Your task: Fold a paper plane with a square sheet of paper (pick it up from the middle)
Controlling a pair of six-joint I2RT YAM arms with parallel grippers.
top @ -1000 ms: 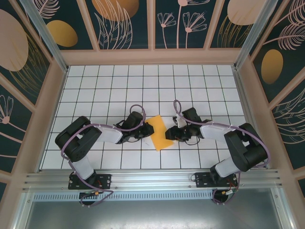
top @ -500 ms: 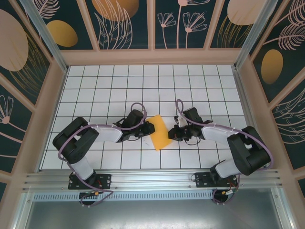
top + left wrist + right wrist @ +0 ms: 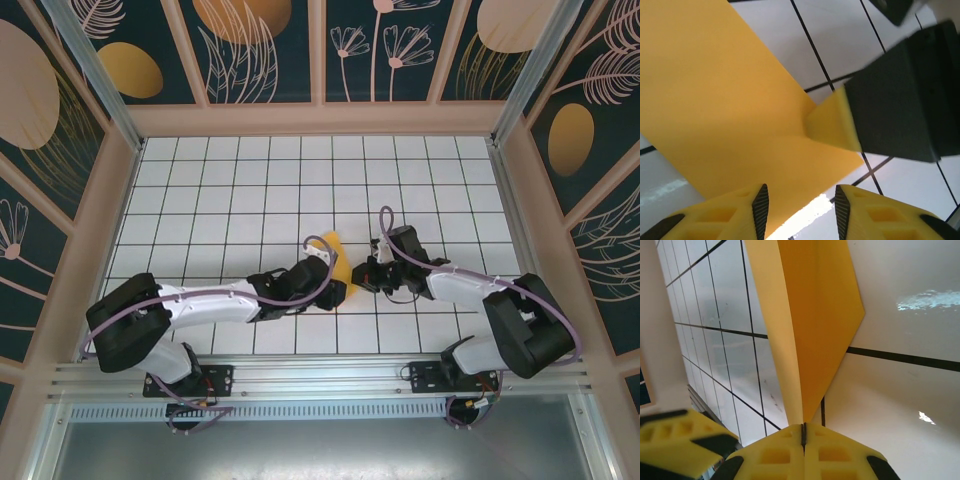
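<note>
Right wrist: right fingers (image 3: pixel 771 456) pinch sheet (image 3: pixel 815 315) edge; left wrist: left fingers (image 3: pixel 720 212) spread.

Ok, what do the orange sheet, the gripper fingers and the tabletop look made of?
Orange sheet: thin matte paper, bent into a sharp fold. Right gripper's fingers: yellow plastic, probably printed, with recessed cut-outs. Tabletop: smooth glossy white surface with black grid lines and glare patches; material unclear.

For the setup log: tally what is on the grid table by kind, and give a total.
Orange-yellow paper sheet: 1
End effectors: 2 (left end effector, right end effector)
Total: 3
</note>
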